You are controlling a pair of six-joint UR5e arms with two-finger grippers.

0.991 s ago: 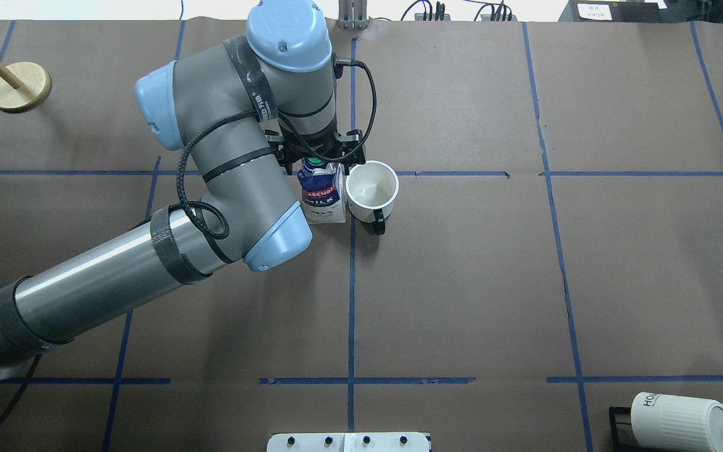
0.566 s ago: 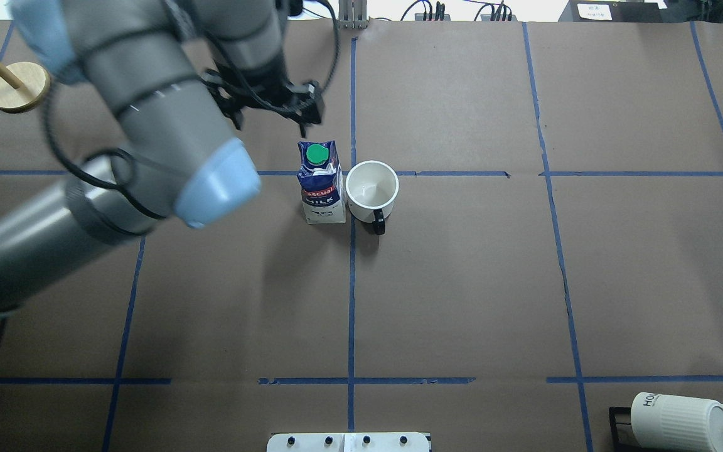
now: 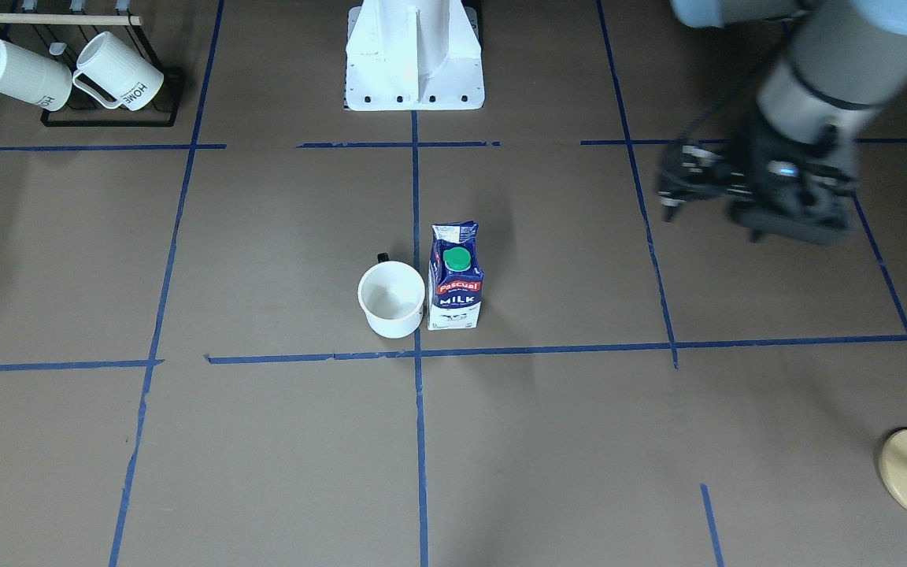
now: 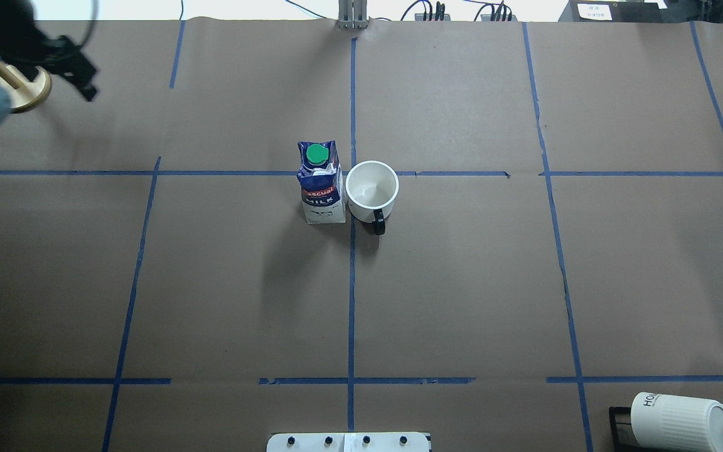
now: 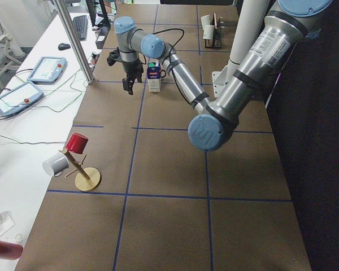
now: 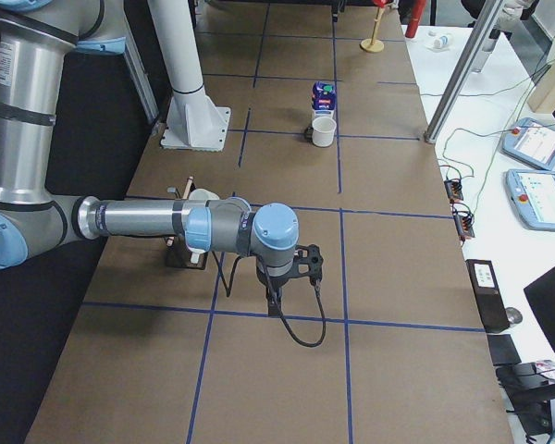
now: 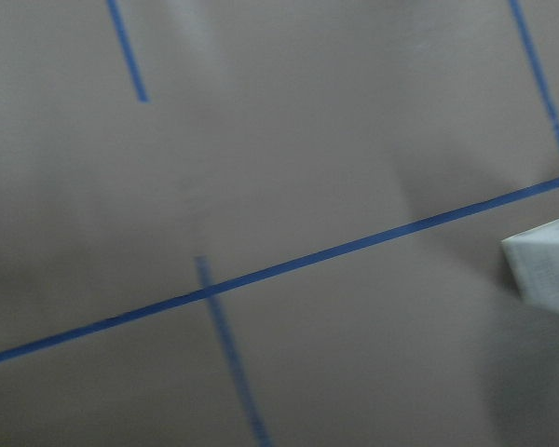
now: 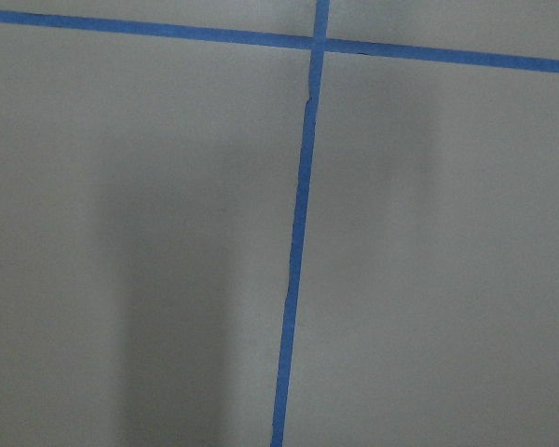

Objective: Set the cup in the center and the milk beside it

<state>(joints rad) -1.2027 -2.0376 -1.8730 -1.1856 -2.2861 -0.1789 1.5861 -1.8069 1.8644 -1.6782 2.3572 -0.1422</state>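
The white cup (image 4: pixel 371 186) stands upright just right of the center tape crossing (image 4: pixel 352 173), with its dark handle toward the robot. The navy and white milk carton (image 4: pixel 320 182) with a green cap stands upright close against the cup's left. Both also show in the front view, the cup (image 3: pixel 391 298) and the milk (image 3: pixel 456 276). My left gripper (image 4: pixel 82 72) is open and empty, raised far to the left of both and blurred. The left wrist view catches only a carton corner (image 7: pixel 545 270). My right gripper (image 6: pixel 276 301) hangs over bare paper near the robot; it is open and empty.
A black rack with ribbed HOME mugs (image 3: pixel 68 75) sits at the robot's near right corner. A round wooden stand (image 4: pixel 19 88) is at the far left, beside my left gripper. The white robot base (image 3: pixel 414 55) is at the near edge.
My left gripper was around the milk carton's top, then let go, rose and swung far to the left. The milk and the cup have not moved.
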